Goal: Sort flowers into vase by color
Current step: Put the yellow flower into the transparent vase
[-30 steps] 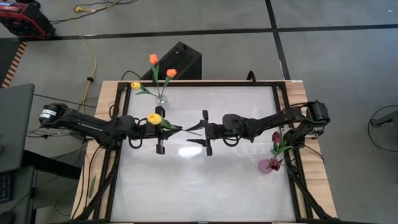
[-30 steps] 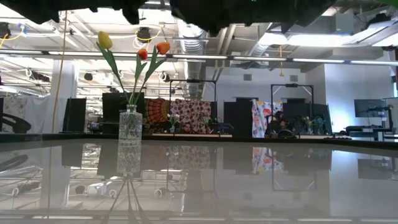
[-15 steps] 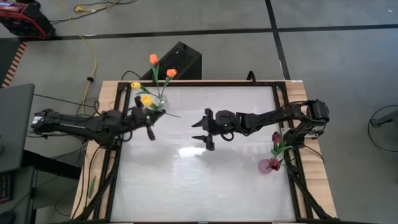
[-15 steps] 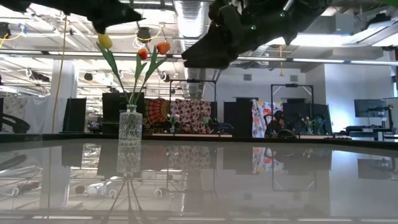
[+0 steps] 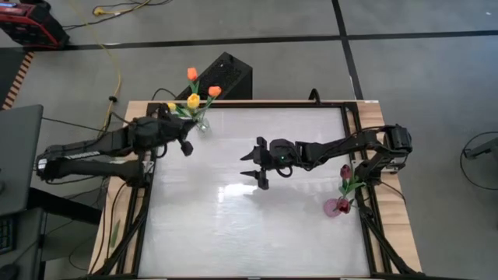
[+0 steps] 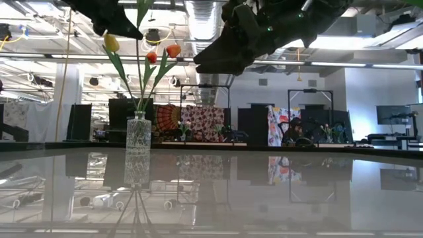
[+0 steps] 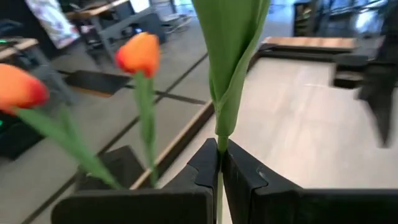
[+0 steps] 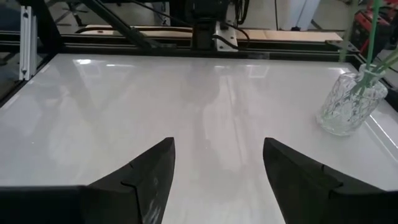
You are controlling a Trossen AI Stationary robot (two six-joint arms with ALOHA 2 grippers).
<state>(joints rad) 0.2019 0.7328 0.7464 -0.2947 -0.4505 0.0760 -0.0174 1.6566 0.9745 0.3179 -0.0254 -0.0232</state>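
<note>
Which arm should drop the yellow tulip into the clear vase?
Left. The left gripper is shut on the yellow tulip, right beside the clear vase. The right gripper is open, empty, mid-table.

The left gripper (image 5: 185,145), clamped on a yellow tulip (image 5: 193,101), has swung from mid-table to the clear vase (image 5: 201,122) at the far left corner; the tulip head now sits above that vase among the orange ones. The right gripper (image 5: 255,163) drew back slightly from the vase side, its fingers spread wider, holding nothing.
</note>
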